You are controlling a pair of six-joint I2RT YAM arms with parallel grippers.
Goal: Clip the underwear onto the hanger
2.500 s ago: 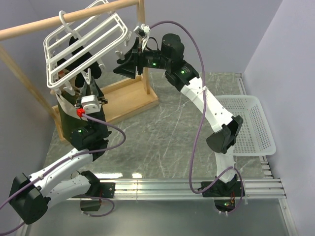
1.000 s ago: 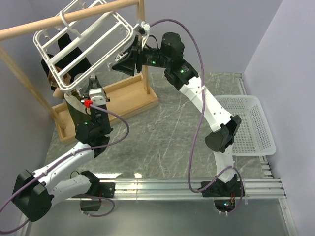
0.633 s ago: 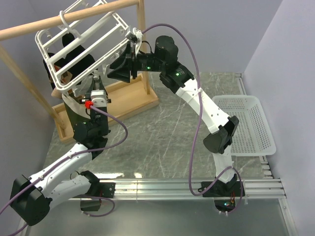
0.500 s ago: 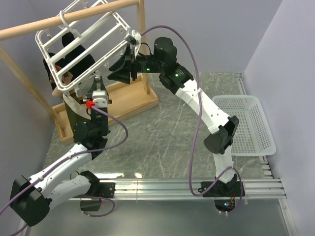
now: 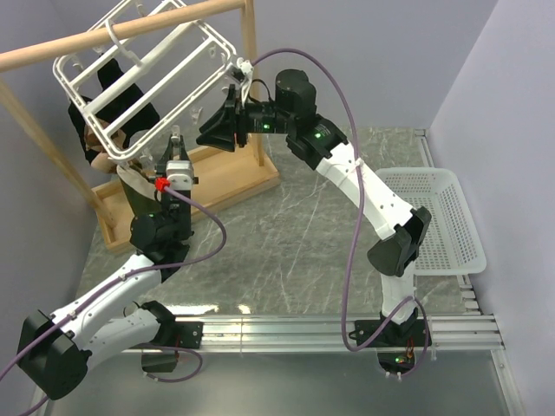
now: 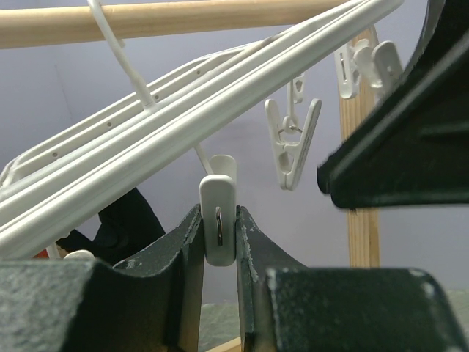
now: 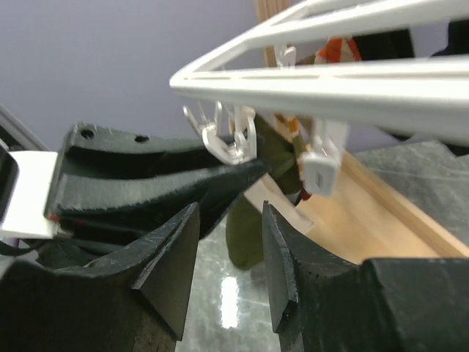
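Under hanger (image 6: pixel 242 99): left gripper (image 6: pixel 218 246) pinches one dangling clip (image 6: pixel 218 192). Right gripper (image 7: pixel 229 220) just below hanger's edge, fingers spread. Underwear (image 7: pixel 245 231) below hanger, beyond right gripper.

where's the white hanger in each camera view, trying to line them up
Top external: hanger upper left, tilted, hung from the wooden stand.
Left wrist: hanger slants lower left to upper right, above the left pincer pinching one clip.
Right wrist: hanger along the top edge.
Shared landmark: the wooden stand.
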